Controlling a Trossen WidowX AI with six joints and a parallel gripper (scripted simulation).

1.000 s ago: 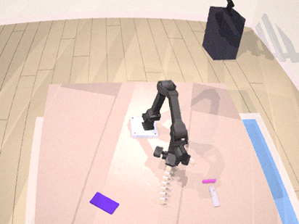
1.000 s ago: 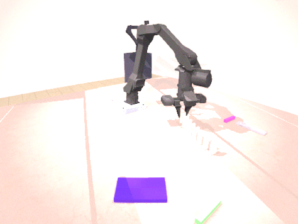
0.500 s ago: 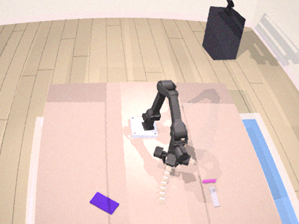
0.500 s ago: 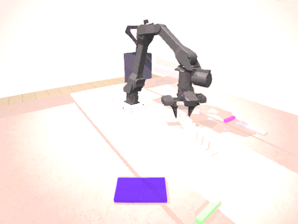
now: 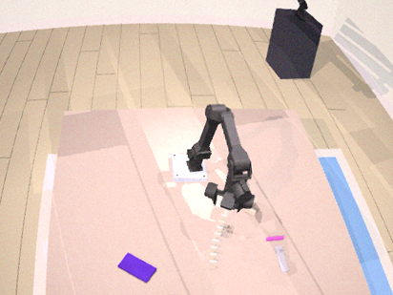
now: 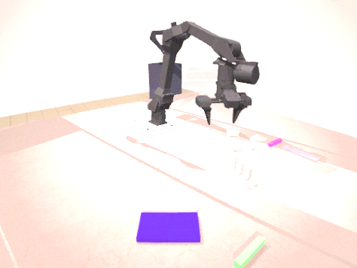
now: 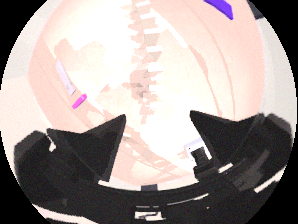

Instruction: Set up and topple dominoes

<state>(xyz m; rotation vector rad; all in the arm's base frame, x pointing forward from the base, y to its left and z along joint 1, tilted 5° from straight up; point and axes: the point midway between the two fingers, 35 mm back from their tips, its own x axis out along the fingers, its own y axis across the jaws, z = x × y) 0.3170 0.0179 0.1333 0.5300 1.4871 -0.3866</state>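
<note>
On the pale pink surface (image 6: 75,181), nearest the exterior camera, lie a flat purple rectangular block (image 6: 168,226) and a light green bar (image 6: 249,250). Further back stands the row of small whitish dominoes (image 5: 218,240), faint against the bright surface, with a magenta bar (image 5: 275,237) and a pale grey bar (image 5: 281,258) lying well to one side. Beyond the row's far end the dark grey arm's claw (image 6: 221,117) hangs just above the surface, its pointed fingers spread wide apart and gripping nothing, while the arm rises from a white base plate (image 5: 180,176).
</note>
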